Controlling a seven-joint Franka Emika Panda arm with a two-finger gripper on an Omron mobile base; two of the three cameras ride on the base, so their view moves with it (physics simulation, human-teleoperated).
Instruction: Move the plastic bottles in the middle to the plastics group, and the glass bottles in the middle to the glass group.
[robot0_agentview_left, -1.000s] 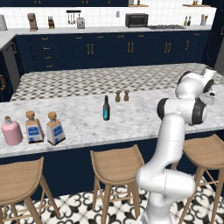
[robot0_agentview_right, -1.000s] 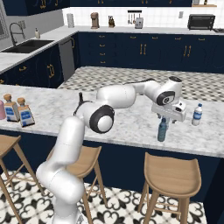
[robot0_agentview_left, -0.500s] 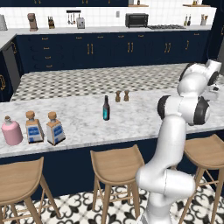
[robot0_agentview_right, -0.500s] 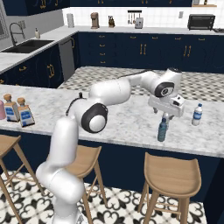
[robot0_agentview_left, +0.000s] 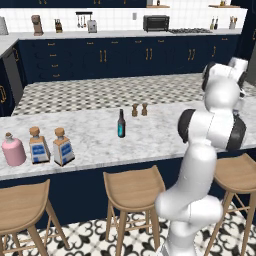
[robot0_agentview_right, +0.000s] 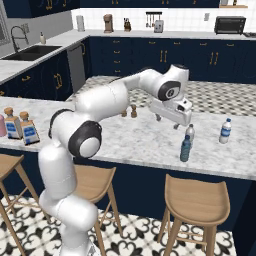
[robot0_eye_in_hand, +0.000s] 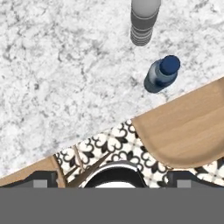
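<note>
The small teal-blue plastic bottle (robot0_agentview_right: 185, 148) stands upright by the counter's front edge, just in front of the grey ribbed bottle (robot0_agentview_right: 190, 133) and left of the white blue-capped water bottle (robot0_agentview_right: 225, 131). My gripper (robot0_agentview_right: 167, 122) hangs open and empty above the counter, up and to the left of them. The hand view looks down on the teal-blue bottle (robot0_eye_in_hand: 162, 74) and the grey bottle (robot0_eye_in_hand: 143, 22). The slim dark bottle (robot0_agentview_left: 120, 123) stands mid-counter. Far left, the pink flask (robot0_agentview_left: 13, 150) stands beside two square cork-stoppered bottles (robot0_agentview_left: 38, 146) (robot0_agentview_left: 62, 147).
Two small shakers (robot0_agentview_left: 139, 109) stand behind the dark bottle. Wooden stools (robot0_agentview_right: 197, 197) line the front of the marble counter (robot0_agentview_right: 125, 140); one stool seat (robot0_eye_in_hand: 188, 131) lies below the edge near the teal-blue bottle. A sink (robot0_agentview_right: 22, 52) is at the far left.
The gripper has lifted off the teal-blue bottle and drifted up and left, its jaws spreading a little wider. The bottle stays upright where it was let go.
</note>
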